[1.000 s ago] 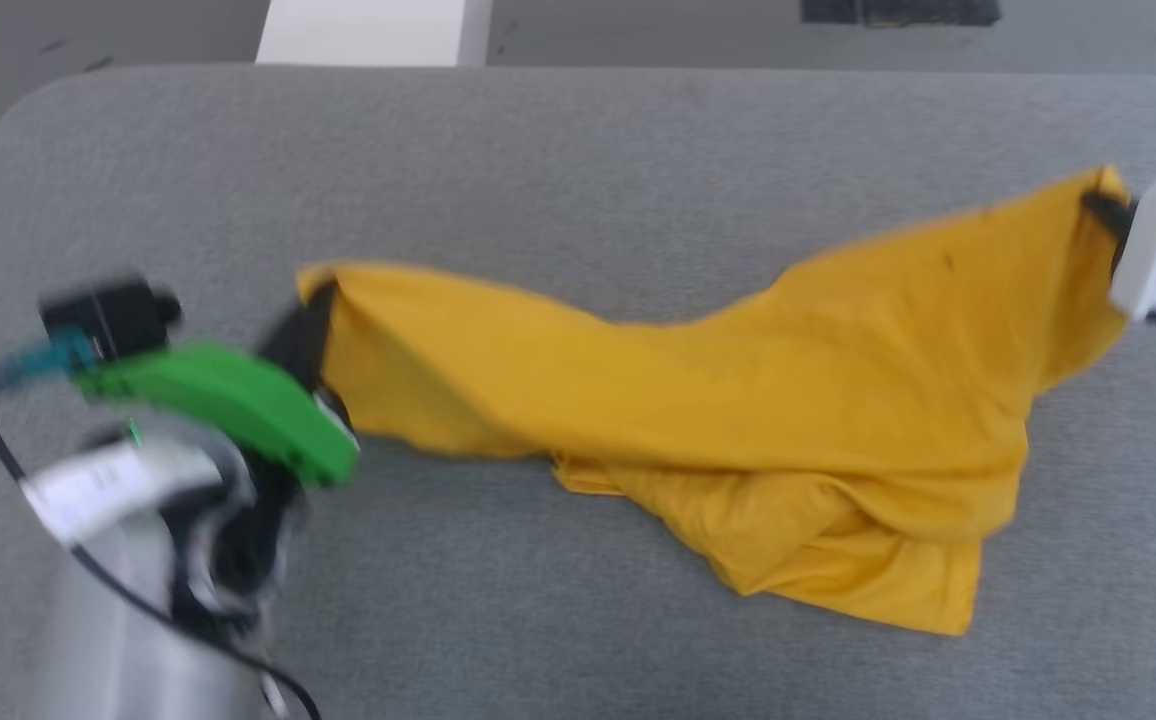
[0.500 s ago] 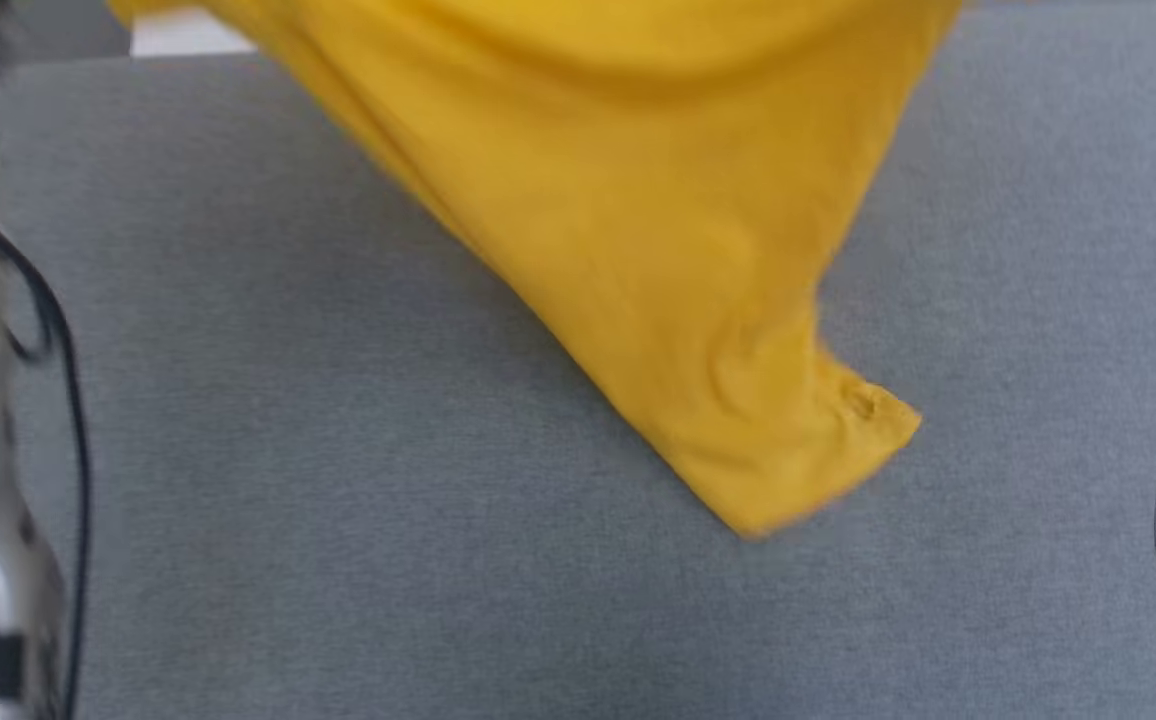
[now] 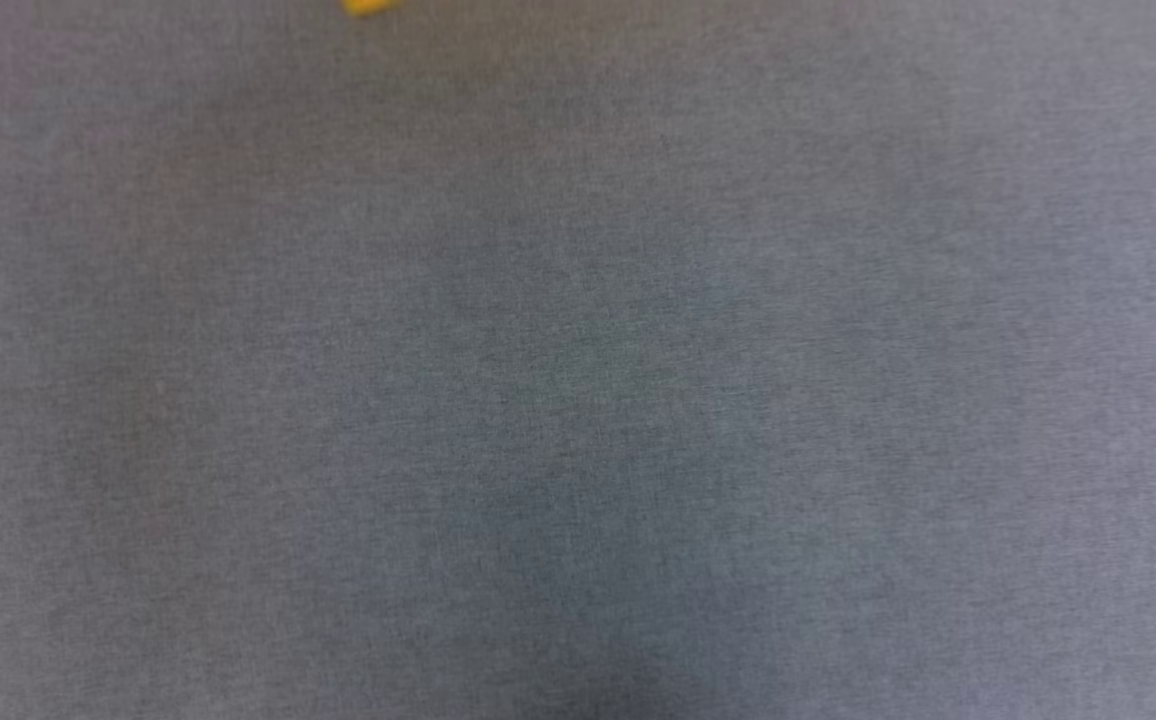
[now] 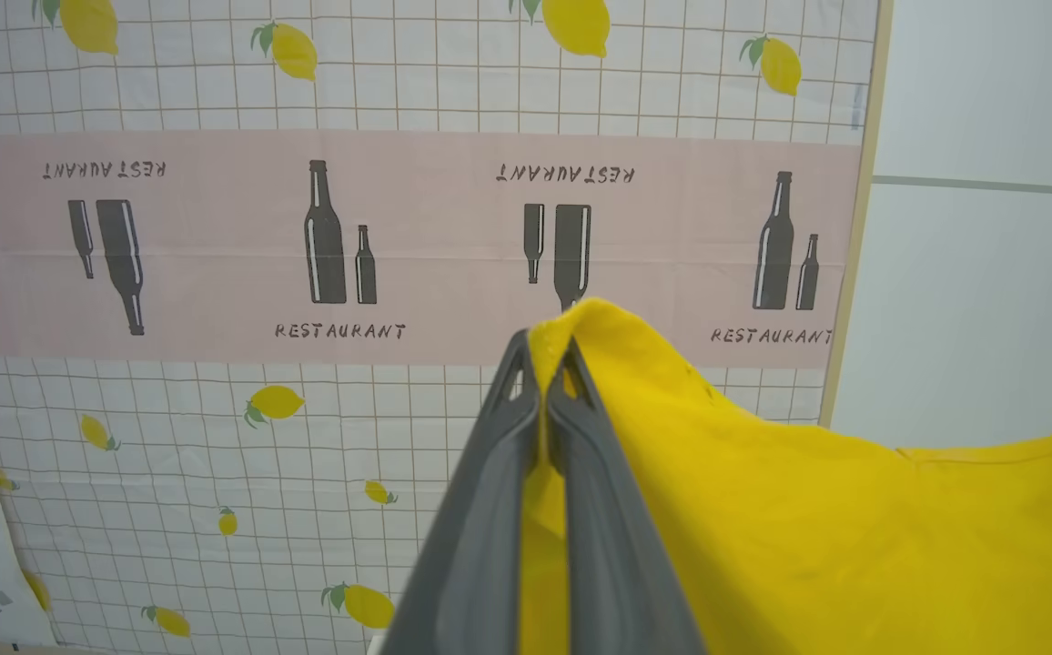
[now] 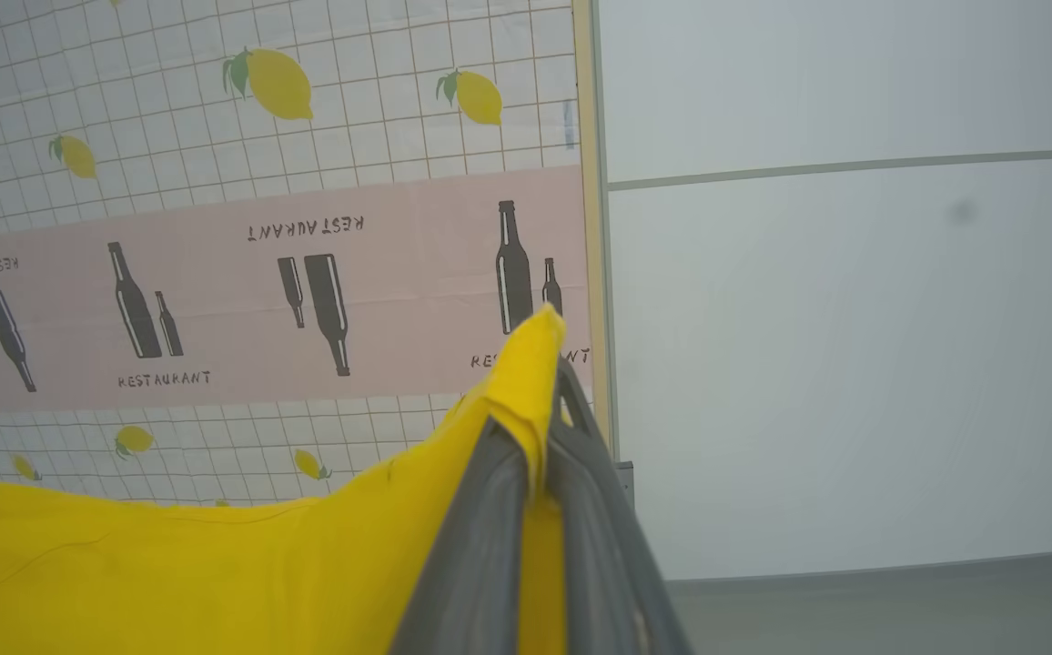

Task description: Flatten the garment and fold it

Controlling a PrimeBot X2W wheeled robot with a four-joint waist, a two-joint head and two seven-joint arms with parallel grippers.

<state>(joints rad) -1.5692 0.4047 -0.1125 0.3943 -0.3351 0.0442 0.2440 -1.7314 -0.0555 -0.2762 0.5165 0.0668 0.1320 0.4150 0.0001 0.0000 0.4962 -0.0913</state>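
Left claw (image 4: 542,368) is clenching a corner of the shirt (image 4: 808,537), cloth draping off to the right of its wrist view; right claw (image 5: 546,400) is pinching another corner, cloth sagging leftward. Both are facing a lemon-print sheet (image 4: 217,428) and white wall (image 5: 854,364). Grey bench (image 3: 578,400) is showing a yellow scrap at the head view's top edge.

Grey fabric surface (image 3: 578,400) is seen below, unevenly lit. A white grid sheet (image 4: 217,82) w/ lemons is seen behind, crossed by a pink band (image 4: 217,246) w/ bottles & "RESTAURANT". A wood strip (image 5: 585,91) is set at its edge, w/ plain pale wall (image 5: 854,364) beside & grey floor (image 5: 899,609) beneath.
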